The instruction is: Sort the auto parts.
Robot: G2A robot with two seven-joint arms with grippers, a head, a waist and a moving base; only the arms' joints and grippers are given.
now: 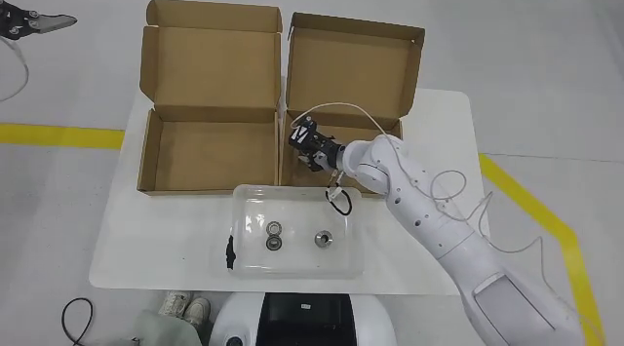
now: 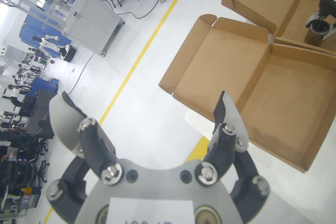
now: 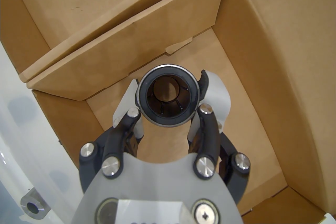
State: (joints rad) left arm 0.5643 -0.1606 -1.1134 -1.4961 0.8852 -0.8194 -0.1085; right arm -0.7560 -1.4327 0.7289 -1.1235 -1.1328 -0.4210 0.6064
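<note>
Right gripper (image 3: 170, 82) grasps a cylindrical bearing (image 3: 168, 114), held upright inside the right cardboard box (image 3: 262, 51). Left gripper (image 2: 143, 97), released, hangs well apart from that box.

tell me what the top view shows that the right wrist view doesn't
Top view adds a small ring and a small round part in the clear tray, plus the left gripper out over the floor. Right wrist view adds the hollow bore of the metal sleeve that the right gripper holds. Both show that gripper over the right cardboard box.
</note>
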